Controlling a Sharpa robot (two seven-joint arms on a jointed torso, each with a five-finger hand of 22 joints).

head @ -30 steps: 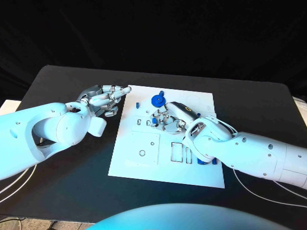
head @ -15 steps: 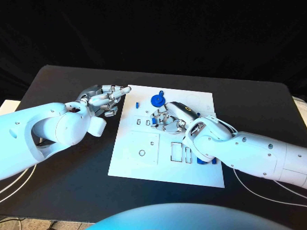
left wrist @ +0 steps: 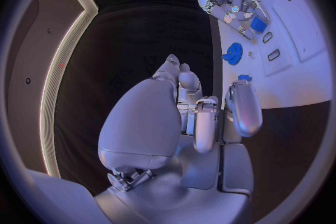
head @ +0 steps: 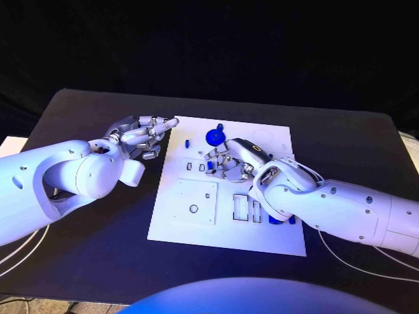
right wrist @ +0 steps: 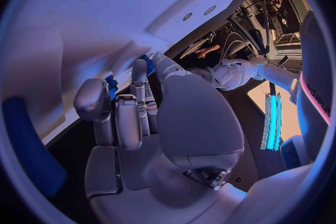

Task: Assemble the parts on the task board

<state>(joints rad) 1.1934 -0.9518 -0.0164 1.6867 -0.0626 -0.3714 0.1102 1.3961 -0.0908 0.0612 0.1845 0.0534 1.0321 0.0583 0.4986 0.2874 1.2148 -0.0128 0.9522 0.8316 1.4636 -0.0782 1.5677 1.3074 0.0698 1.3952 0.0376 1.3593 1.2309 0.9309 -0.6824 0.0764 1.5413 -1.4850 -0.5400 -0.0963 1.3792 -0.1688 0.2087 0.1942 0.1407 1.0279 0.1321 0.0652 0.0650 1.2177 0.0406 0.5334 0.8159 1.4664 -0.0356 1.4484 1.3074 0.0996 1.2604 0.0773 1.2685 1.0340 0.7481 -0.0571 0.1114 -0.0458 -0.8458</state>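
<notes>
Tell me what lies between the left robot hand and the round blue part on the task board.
In the head view, a small blue part lies on the task board between the left robot hand and the round blue part.

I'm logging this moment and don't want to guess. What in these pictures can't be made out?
- Head view: whatever sits under the right hand on the white task board; its curled fingers cover it.
- Right wrist view: a small blue part at the fingertips; held or merely touched, I cannot tell.
- Head view: the blue parts by the right forearm, partly covered.
</notes>
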